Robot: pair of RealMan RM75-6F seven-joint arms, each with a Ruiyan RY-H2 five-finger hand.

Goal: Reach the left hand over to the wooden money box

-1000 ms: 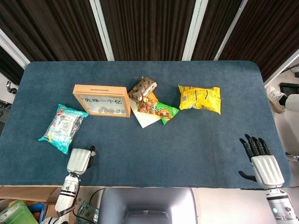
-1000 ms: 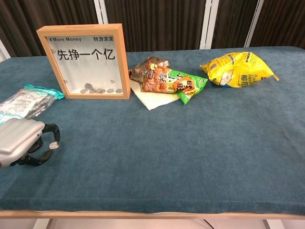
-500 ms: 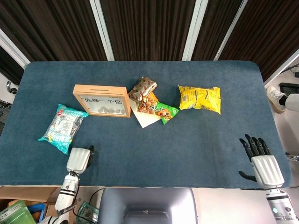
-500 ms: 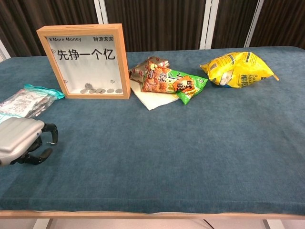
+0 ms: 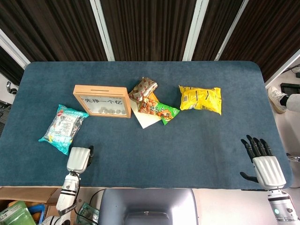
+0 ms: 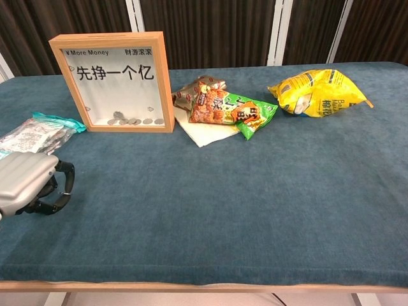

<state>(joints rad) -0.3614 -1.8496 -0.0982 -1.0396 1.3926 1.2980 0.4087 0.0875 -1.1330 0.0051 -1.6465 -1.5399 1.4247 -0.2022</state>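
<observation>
Table (image 5: 211,140) covering: blue cloth, matt, felt-like nap. Money box (image 6: 111,83): pale wood frame, smooth, glossy clear front pane; metal coins inside. Yellow bag (image 6: 322,92) at 2 o'clock: glossy crinkled plastic film. Left hand (image 6: 25,185): silver smooth shell, black fingers (image 6: 57,191). Paper sheet (image 6: 197,134) under snack packs: matt white.

Teal snack bag (image 5: 63,128) at table (image 5: 211,140) left; brown (image 5: 143,88) + green (image 5: 159,110) packs mid; yellow bag (image 5: 200,99) right.
</observation>
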